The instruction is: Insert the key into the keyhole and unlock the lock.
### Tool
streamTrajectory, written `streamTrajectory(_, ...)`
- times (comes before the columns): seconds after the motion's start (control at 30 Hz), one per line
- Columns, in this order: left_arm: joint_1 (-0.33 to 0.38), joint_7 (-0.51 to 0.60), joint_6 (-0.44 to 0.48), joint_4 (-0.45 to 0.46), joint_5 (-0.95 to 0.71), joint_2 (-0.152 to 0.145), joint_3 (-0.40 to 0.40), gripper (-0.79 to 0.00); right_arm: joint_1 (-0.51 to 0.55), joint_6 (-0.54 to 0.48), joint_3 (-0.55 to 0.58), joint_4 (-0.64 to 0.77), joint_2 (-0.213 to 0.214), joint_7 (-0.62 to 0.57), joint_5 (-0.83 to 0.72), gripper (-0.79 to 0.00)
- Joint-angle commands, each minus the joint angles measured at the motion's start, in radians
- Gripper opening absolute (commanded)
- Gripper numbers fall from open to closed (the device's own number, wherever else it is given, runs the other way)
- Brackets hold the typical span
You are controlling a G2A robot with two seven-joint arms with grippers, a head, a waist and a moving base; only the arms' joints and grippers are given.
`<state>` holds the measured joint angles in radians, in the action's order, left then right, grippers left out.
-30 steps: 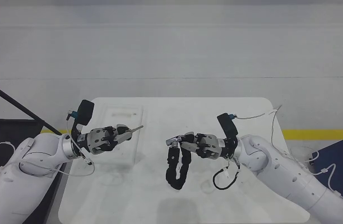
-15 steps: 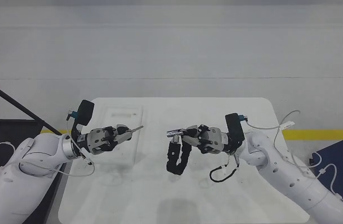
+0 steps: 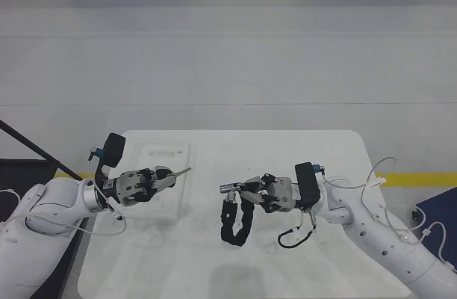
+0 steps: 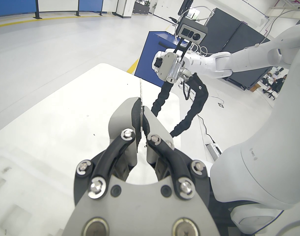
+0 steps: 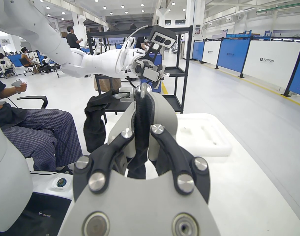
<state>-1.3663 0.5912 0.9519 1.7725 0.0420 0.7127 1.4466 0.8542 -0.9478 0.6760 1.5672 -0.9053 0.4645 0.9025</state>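
Above the middle of the tabletop [image 3: 288,149], the task stands at the alignment step, with nothing inserted yet. The left jaws are pinched shut on the key [image 4: 141,92], whose thin blade sticks out past the pads toward the other arm. The right jaws are closed on the lock [image 4: 173,71], gripping it close to its chrome body. Its black sleeved loop [image 3: 236,220] hangs down toward the tabletop. From the left wrist, the keyhole [image 4: 170,80] faces roughly back at the key, but blade and hole are well apart and appear offset. The next move, as I judge it, calls for lining the blade up with the slot in both height and roll, then a straight, slow push along the key's axis. A turn would follow only once the key is fully seated. The right arm should hold firm, since the lock may twist in the grip. Open air lies between the two arms, so the approach has room. A white foam tray [image 3: 169,149] sits beneath the left arm, and both arms reach in across the tabletop's side edges.
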Motion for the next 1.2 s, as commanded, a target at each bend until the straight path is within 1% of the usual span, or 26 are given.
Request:
streamTrajectory(0.0, 0.0, 0.0, 0.0, 0.0, 0.0, 0.0, 0.0, -0.785, 0.0, 0.0, 0.0, 0.0, 0.0, 0.0, 0.0, -0.785)
streamTrajectory(0.23, 0.0, 0.0, 0.0, 0.0, 0.0, 0.0, 0.0, -0.785, 0.001, 0.004, 0.001, 0.004, 0.0, -0.004, 0.004, -0.785)
streamTrajectory(0.33, 0.0, 0.0, 0.0, 0.0, 0.0, 0.0, 0.0, -0.785, 0.007, 0.016, 0.014, 0.044, -0.006, 0.01, 0.073, -0.785)
streamTrajectory(0.4, 0.0, 0.0, 0.0, 0.0, 0.0, 0.0, 0.0, -0.785, 0.007, -0.012, 0.018, 0.059, -0.013, 0.072, 0.142, -0.785)
streamTrajectory(0.43, 0.0, 0.0, 0.0, 0.0, 0.0, 0.0, 0.0, -0.785, 0.006, -0.005, 0.023, 0.062, -0.016, 0.106, 0.198, -0.785)
streamTrajectory(0.5, 0.0, 0.0, 0.0, 0.0, 0.0, 0.0, 0.0, -0.785, 0.005, -0.011, 0.024, 0.067, -0.023, 0.203, 0.313, -0.785)
streamTrajectory(0.57, 0.0, 0.0, 0.0, 0.0, 0.0, 0.0, 0.0, -0.785, 0.001, 0.007, 0.021, 0.064, -0.03, 0.316, 0.441, -0.785)
streamTrajectory(0.63, 0.0, 0.0, 0.0, 0.0, 0.0, 0.0, 0.0, -0.785, -0.002, 0.056, 0.019, 0.035, -0.035, 0.447, 0.545, -0.785)
streamTrajectory(0.67, 0.0, 0.0, 0.0, 0.0, 0.0, 0.0, 0.0, -0.785, -0.007, 0.087, 0.012, 0.025, -0.038, 0.494, 0.599, -0.785)
streamTrajectory(0.77, 0.0, 0.0, 0.0, 0.0, 0.0, 0.0, 0.0, -0.785, -0.027, 0.198, -0.022, -0.017, -0.046, 0.606, 0.679, -0.785)
streamTrajectory(0.87, 0.0, 0.0, 0.0, 0.0, 0.0, 0.0, 0.0, -0.785, -0.059, 0.277, -0.061, -0.076, -0.053, 0.685, 0.713, -0.785)
streamTrajectory(0.93, 0.0, 0.0, 0.0, 0.0, 0.0, 0.0, 0.0, -0.785, -0.081, 0.309, -0.09, -0.113, -0.059, 0.717, 0.707, -0.785)
streamTrajectory(1.17, 0.0, 0.0, 0.0, 0.0, 0.0, 0.0, 0.0, -0.785, -0.17, 0.359, -0.195, -0.184, -0.08, 0.767, 0.635, -0.785)
